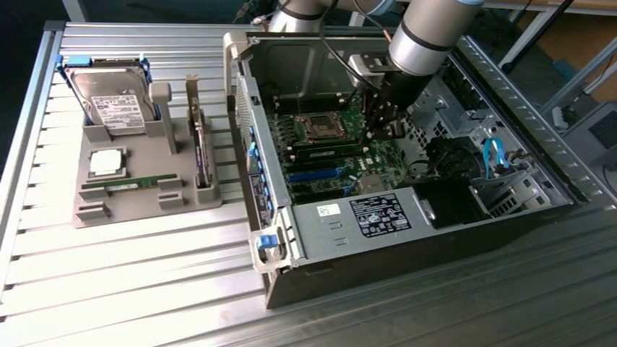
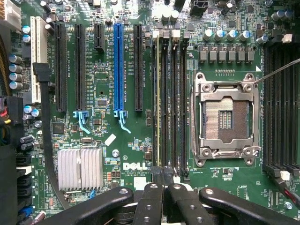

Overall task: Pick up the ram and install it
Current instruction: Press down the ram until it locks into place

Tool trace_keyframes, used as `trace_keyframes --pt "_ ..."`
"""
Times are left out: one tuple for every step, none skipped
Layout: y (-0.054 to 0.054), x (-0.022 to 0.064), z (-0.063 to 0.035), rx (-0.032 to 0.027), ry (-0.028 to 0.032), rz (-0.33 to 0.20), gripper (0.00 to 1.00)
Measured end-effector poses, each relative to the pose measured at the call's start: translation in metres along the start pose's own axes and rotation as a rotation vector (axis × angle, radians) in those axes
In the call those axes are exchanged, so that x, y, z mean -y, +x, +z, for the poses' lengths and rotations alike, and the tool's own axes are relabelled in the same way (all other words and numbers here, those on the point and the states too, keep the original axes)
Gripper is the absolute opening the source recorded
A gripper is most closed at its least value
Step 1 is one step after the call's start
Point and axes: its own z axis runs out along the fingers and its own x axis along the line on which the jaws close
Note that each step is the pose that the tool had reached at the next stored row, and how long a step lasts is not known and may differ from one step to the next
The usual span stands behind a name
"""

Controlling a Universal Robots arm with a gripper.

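Open computer case (image 1: 405, 271), grey parts holder (image 1: 144, 165)

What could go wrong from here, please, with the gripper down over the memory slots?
The shut gripper sits at one end of the ram standing in its slot; pressing there might seat it crooked. The open processor socket lies close beside, so a sideways slip could damage its bare contacts.

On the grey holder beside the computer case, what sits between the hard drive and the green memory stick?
In the exterior view, a square silver processor chip lies on the grey holder, between the hard drive and the green memory stick.
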Motion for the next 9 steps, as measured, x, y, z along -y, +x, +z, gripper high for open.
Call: trace_keyframes --pt "0.0000 0.0000 0.0010 0.0000 0.0000 0.000 0.10" --pt "0.0001 0.0001 0.0020 0.0000 0.0000 0.000 0.10" --pt "0.0001 0.0001 0.0025 0.0000 0.0001 0.000 0.10" --pt "0.0001 0.0001 0.0026 -0.0002 0.0000 0.000 0.10" --pt "0.0001 0.0001 0.0026 -0.0003 0.0000 0.000 0.10" --pt "0.0001 0.0001 0.0026 -0.0003 0.0000 0.000 0.10" --pt "0.0001 0.0001 0.0027 -0.0002 0.0000 0.000 0.10" --pt "0.0001 0.0001 0.0027 -0.0001 0.0000 0.000 0.10" --pt "0.0001 0.0001 0.0030 0.0000 0.0001 0.000 0.10"
